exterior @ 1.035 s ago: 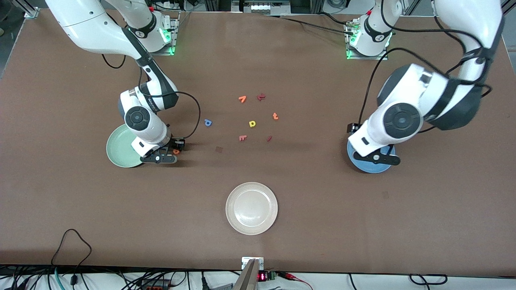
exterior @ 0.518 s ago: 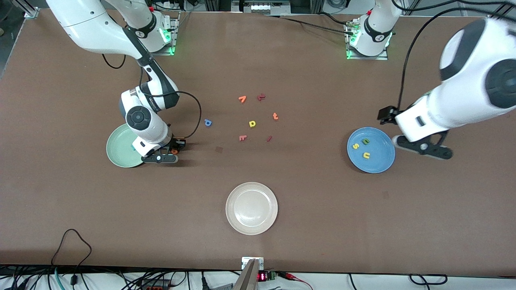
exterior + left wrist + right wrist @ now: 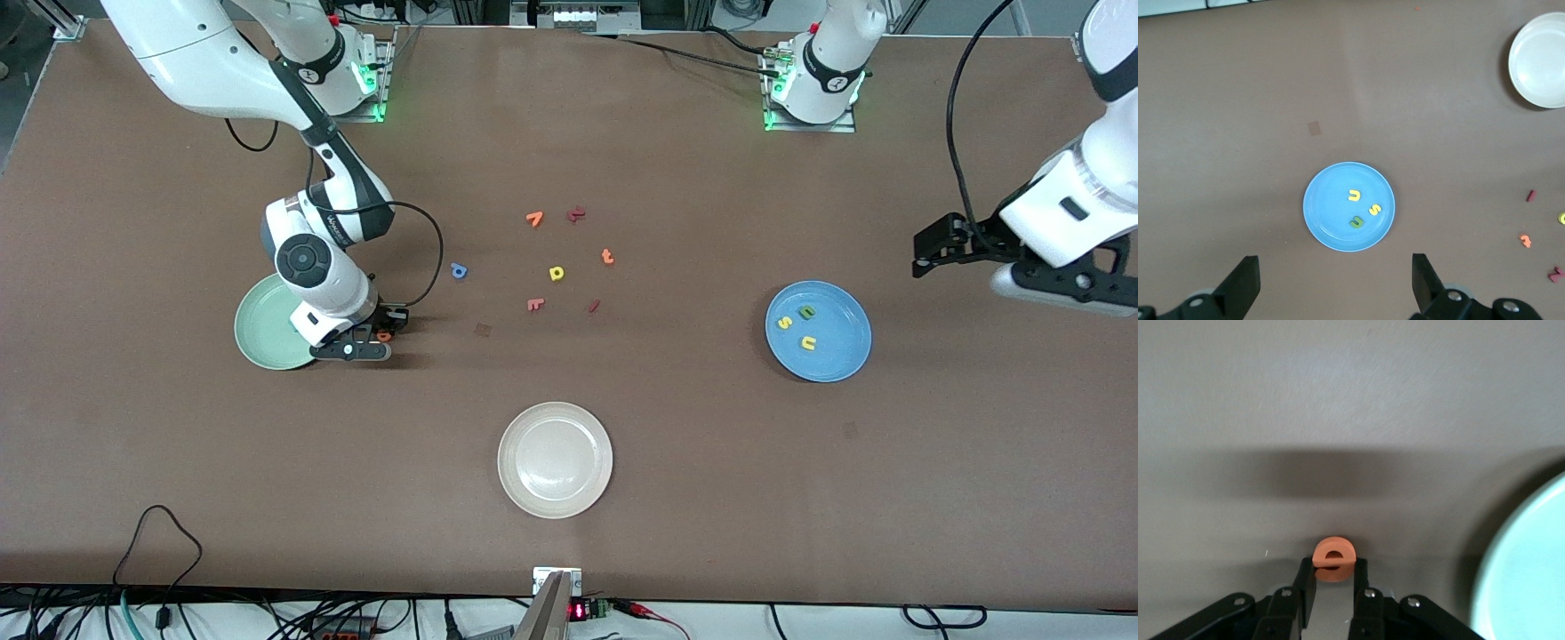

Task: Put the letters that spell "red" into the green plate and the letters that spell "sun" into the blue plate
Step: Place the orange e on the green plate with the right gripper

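- Front view: the right gripper sits low on the brown worktop, just beside the green plate, jaws pinched on the orange "e". The blue "d" lies flat nearer the loose cluster. The left gripper hangs over bare worktop by the blue plate.
- Left wrist view: jaws spread wide and empty; yellow "s", yellow "u" and green "n" lie in the glossy, shallow-rimmed plate.
- Right wrist view: the "e" is smooth hard plastic, thick and rounded. I judge it light but rigid, so a light nip across its flat sides suits it.
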Available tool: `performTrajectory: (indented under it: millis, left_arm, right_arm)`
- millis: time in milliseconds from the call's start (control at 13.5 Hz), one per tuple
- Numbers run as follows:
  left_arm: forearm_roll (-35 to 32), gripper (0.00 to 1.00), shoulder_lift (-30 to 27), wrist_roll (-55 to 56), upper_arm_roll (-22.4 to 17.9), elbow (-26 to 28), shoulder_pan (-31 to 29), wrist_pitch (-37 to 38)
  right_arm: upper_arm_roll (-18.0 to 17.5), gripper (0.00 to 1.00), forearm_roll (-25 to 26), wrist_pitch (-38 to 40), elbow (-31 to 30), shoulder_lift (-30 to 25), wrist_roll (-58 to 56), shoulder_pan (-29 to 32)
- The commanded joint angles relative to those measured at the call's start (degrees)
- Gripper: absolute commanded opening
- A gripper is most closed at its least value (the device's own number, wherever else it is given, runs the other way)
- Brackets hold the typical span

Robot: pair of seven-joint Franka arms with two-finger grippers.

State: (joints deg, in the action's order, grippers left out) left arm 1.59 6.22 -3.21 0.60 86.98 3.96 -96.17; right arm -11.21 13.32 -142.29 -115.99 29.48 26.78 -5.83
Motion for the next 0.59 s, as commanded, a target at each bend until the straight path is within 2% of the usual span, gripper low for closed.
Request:
performTrajectory:
  millis: [0,222,444,518]
  left_arm:
    - [1.0,1.0,-6.3,-0.7,-1.7,8.6,-0.3,-1.9]
    - [0.9,1.0,-7.0,-1.5,-1.3,8.8,-1.1,2.6]
    - [0.8,1.0,-6.9,-1.5,-1.3,8.6,-1.3,3.6]
    - [0.8,1.0,-6.8,-1.4,-1.3,8.4,-1.2,3.6]
  right_arm:
    - [-0.1,0.05,-0.7,7.9,-0.4,-8.1,-4.4,4.0]
    - [-0.1,0.05,-0.7,10.5,-1.4,-10.6,-15.3,11.9]
    - [-0.2,0.07,-0.7,5.8,-4.8,-8.4,-15.8,14.4]
    - [-0.2,0.11,-0.7,4.0,-5.6,-7.3,-15.8,14.7]
